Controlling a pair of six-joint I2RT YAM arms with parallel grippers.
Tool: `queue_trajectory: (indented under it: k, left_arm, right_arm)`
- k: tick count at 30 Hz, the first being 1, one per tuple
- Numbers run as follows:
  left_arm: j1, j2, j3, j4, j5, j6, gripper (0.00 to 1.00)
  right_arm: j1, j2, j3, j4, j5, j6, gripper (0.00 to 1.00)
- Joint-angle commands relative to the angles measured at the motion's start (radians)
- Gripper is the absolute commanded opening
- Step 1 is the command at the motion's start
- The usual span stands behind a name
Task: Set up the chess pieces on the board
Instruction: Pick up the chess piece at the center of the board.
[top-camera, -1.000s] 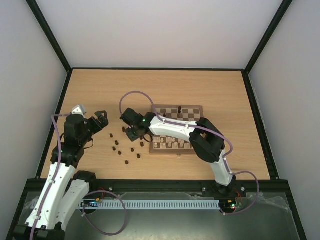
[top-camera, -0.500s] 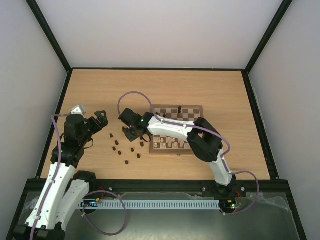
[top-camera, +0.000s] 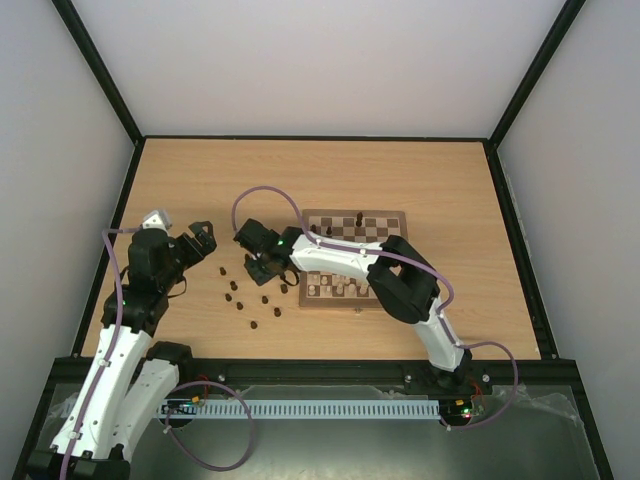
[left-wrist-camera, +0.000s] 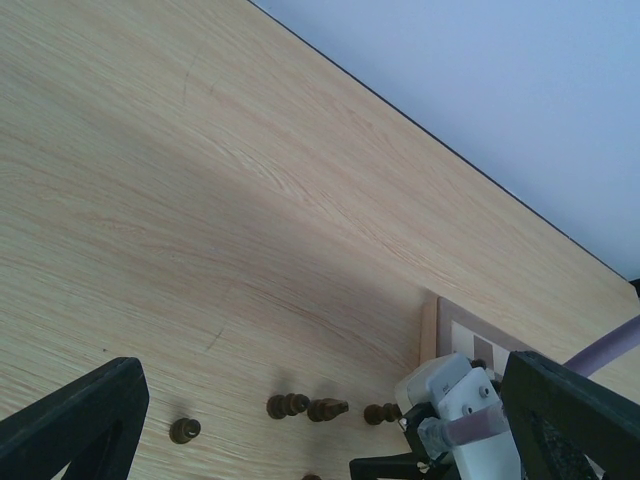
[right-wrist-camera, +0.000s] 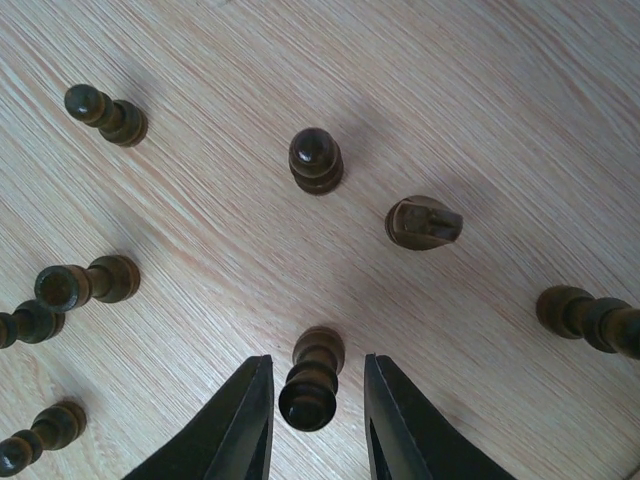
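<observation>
Right hand (top-camera: 258, 262) is reached way over to the left of the board (top-camera: 385, 225), low over the loose chess pieces (top-camera: 240, 305) scattered on the worktop (top-camera: 420, 170). On the wrist cam the right hand (right-wrist-camera: 318, 365) has one dark piece (right-wrist-camera: 312, 385) sitting right between its two fingers (right-wrist-camera: 250, 425). There's a sliver of bare wood on either side though, so it's released and just straddling the piece, not pinching it. A handful of other dark ones are spread around nearby, all standing. Left hand (top-camera: 200, 240) hangs off by the left side of the scatter, apart from the pieces. On its own cam the left hand (left-wrist-camera: 320, 415) is spread wide with nothing in it. The board has a row of cream pieces (top-camera: 340, 288) along its near edge and a few dark pieces standing toward the far edge.
</observation>
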Motion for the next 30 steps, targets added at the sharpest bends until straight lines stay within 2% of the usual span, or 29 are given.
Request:
queue_trajectory:
  k: [1, 5, 20, 30]
  left_arm:
    - [0.001, -0.005, -0.004, -0.009, -0.01, -0.004, 1.0]
    - [0.001, -0.004, -0.004, -0.007, -0.01, -0.002, 0.99]
    - [0.001, -0.005, -0.003, -0.007, -0.01, -0.003, 0.99]
    - [0.001, -0.002, -0.004, -0.003, -0.012, 0.003, 1.0]
  right_arm:
    - [0.005, 0.015, 0.015, -0.045, -0.002, -0.006, 0.28]
    - [0.004, 0.013, 0.014, -0.046, 0.004, -0.009, 0.27]
    - [0.006, 0.023, 0.022, -0.049, 0.009, -0.008, 0.07]
    - [0.003, -0.108, 0.03, -0.111, 0.123, -0.016, 0.05]
